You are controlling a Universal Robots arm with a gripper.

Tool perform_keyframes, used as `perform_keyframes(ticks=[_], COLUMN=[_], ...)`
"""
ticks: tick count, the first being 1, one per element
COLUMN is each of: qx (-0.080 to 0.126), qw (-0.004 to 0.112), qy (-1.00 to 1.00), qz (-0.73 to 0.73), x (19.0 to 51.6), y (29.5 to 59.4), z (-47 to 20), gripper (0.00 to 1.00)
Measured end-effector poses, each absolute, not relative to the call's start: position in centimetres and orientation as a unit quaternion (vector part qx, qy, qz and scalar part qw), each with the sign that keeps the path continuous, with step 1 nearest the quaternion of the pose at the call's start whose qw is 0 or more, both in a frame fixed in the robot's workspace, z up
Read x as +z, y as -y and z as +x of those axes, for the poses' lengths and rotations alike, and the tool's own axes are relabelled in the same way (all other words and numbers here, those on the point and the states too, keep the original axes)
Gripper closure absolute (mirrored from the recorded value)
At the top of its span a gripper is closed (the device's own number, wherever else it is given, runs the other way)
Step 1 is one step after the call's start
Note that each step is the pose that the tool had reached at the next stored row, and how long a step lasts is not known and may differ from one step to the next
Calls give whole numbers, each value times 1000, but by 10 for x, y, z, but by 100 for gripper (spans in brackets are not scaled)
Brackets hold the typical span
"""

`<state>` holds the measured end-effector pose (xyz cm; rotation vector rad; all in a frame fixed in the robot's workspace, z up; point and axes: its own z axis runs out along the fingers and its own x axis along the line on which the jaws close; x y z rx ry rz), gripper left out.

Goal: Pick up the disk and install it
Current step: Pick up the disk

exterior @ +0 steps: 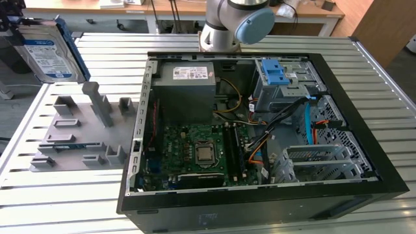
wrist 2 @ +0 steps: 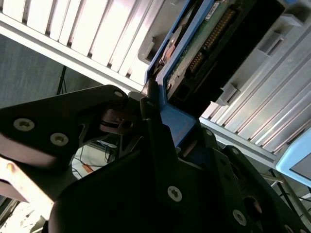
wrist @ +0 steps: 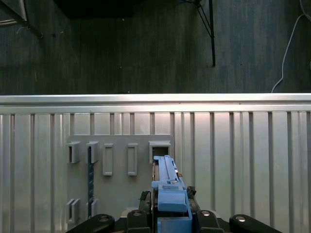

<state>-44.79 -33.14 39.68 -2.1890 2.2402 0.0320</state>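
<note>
I hold the disk [exterior: 47,51] by its blue frame, clamped in my closed end effector [wrist: 170,209], in the air over the grey slotted holder [exterior: 78,131]. Its long axis points straight out from the end effector. The open computer case [exterior: 260,190] stands well apart, toward the exterior view's right.
</note>
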Motion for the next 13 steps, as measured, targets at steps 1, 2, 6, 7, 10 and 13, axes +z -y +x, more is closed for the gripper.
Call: perform_keyframes(ticks=[1, 2, 6, 7, 10, 13], qx=[10, 10, 10, 10, 10, 10], qw=[5, 5, 5, 5, 5, 5], qy=[-715, -715, -715, -715, -715, -715], qz=[-699, -699, -699, -699, -699, -699], x=[398, 399, 402, 404, 407, 410], y=[331, 331, 331, 331, 331, 331], z=[-448, -448, -448, -448, -448, -448], gripper=[64, 64, 64, 64, 64, 64])
